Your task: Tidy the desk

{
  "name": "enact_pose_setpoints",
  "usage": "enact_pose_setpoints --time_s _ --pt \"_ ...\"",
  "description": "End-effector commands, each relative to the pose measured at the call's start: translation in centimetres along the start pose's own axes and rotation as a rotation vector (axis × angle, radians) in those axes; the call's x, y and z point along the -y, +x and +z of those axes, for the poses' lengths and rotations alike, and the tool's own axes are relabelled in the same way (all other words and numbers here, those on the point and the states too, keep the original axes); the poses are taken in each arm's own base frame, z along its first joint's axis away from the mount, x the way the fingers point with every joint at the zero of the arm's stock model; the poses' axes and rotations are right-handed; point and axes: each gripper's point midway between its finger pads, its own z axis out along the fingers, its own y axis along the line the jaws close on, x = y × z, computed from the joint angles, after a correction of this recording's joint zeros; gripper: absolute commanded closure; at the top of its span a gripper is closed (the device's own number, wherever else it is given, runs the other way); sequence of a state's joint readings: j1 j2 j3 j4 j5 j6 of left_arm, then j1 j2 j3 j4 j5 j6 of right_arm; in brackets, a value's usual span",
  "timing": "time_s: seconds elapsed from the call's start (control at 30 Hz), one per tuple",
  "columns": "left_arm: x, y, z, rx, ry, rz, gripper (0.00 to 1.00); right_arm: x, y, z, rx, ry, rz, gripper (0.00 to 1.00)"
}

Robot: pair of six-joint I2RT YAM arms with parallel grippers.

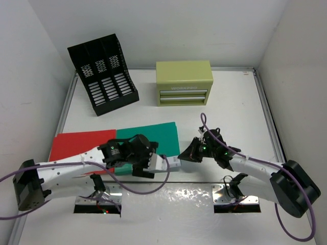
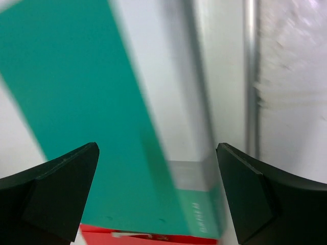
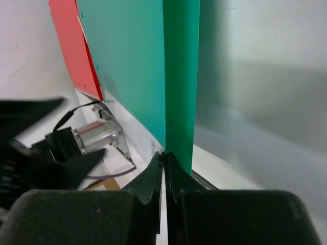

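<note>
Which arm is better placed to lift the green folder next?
Right. The right gripper is shut on the edge of the green folder, while the left gripper hangs open above it, holding nothing.

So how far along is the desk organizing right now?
Done: nothing visibly; the red folder and green folder are on the desk, apart from the black file rack. In hand: the right end effector is shut on the green folder's edge, and the left end effector is open over it. Left: probably storing both folders.
</note>
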State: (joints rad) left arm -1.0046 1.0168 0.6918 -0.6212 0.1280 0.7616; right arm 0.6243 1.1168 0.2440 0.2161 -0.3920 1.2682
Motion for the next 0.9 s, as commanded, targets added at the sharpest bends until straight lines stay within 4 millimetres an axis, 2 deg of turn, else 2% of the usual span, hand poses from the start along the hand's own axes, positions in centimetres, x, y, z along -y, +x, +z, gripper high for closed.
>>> enact_pose_setpoints --time_s 0.0,0.03,0.2,0.3,0.33,0.37,0.4,0.47,0.5,0.53,0.6,0.67,0.7,0.83,0.87 --pt "0.7 -0.2 0.0 -0.018 -0.027 -0.008 0.0 -2.7 -2.2 0.1 0.067 -0.02 0.004 1.0" --pt "0.8 -0.6 0.1 -0.005 -0.031 -0.007 0.0 -3.5 -2.8 0.0 0.081 -0.027 -0.007 1.0" --pt "1.8 -0.5 1.7 0.0 -0.046 -0.006 0.0 -4.1 -3.8 -0.1 0.116 -0.004 -0.013 1.0" --pt "0.2 -0.5 2.3 -0.003 -0.156 -0.02 0.0 -3.7 -3.7 -0.1 0.12 0.006 0.008 1.0" --pt "0.2 0.1 2.7 -0.025 -0.175 -0.01 0.0 -3.7 -3.9 -0.1 0.131 0.005 0.021 1.0" --pt "0.0 -0.1 3.0 -0.013 -0.194 -0.004 0.0 -3.7 -4.0 -0.1 0.135 0.007 0.024 1.0" --pt "0.5 0.5 3.6 -0.031 -0.197 -0.003 0.0 -3.8 -3.9 -0.1 0.138 0.005 0.026 1.0" --pt "-0.9 0.7 3.8 -0.033 -0.297 -0.013 0.0 -4.0 -4.1 -0.2 0.148 0.003 0.027 1.0" --pt "-0.9 1.7 4.2 -0.063 -0.324 -0.013 0.0 -4.0 -4.1 -0.2 0.151 0.005 0.026 1.0" --pt "-1.8 2.3 4.0 -0.088 -0.39 -0.018 0.0 -4.0 -4.1 -0.2 0.155 0.013 0.026 1.0" --pt "-2.4 3.0 4.6 -0.102 -0.446 -0.023 0.0 -4.3 -4.1 -0.3 0.156 0.007 0.02 1.0" --pt "-3.0 2.8 5.1 -0.081 -0.491 -0.035 0.0 -4.4 -4.1 -0.3 0.159 0.01 0.019 1.0" --pt "-3.3 3.6 5.2 -0.116 -0.522 -0.033 0.0 -4.4 -4.1 -0.3 0.158 0.012 0.018 1.0" --pt "-4.1 4.3 5.5 -0.137 -0.593 -0.024 0.01 -4.4 -4.0 -0.3 0.158 0.016 0.014 1.0" --pt "-4.0 4.5 5.6 -0.135 -0.593 -0.012 0.06 -4.4 -4.0 -0.3 0.159 0.015 0.014 1.0"
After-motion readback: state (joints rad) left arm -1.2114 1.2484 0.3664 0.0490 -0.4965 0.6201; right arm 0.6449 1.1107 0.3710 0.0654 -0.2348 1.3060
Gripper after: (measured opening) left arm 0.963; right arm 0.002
